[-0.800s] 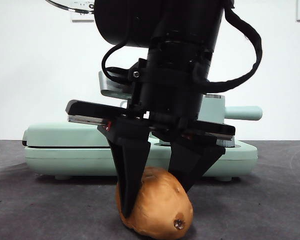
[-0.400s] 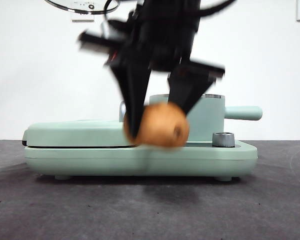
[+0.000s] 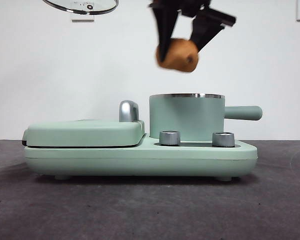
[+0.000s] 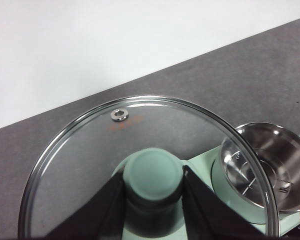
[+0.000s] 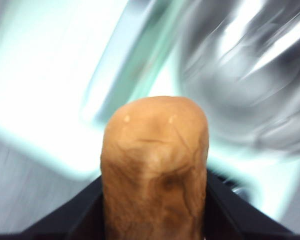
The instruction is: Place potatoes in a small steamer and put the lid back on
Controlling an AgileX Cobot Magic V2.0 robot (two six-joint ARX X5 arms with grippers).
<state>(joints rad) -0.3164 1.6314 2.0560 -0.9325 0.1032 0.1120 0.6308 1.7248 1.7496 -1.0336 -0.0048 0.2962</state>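
Right gripper (image 3: 182, 42): jaws closed on the potato (image 3: 177, 55), one black jaw on each flank. Potato is held in the air, above the small steamer (image 3: 186, 117) and apart from its steel rim; clear air between potato underside and rim. Dark pit on the potato faces the front camera. The gripper's upper body is cut off by the top edge of the front view.

Left gripper (image 4: 152, 187): jaws clamped on the mint-green knob (image 4: 153, 174) of the lid (image 4: 80, 145), one jaw on each side. Lid is held high, well clear of the steamer and off to the side over the flat grill plate (image 3: 85, 134); only its lower arc shows at the top of the front view.

Steamer mouth is open and unobstructed; side handle (image 3: 243, 113) points away from the grill plate. Two knobs (image 3: 170, 138) sit on the base in front of it.

Right wrist view is motion-blurred: background behind the potato not readable.
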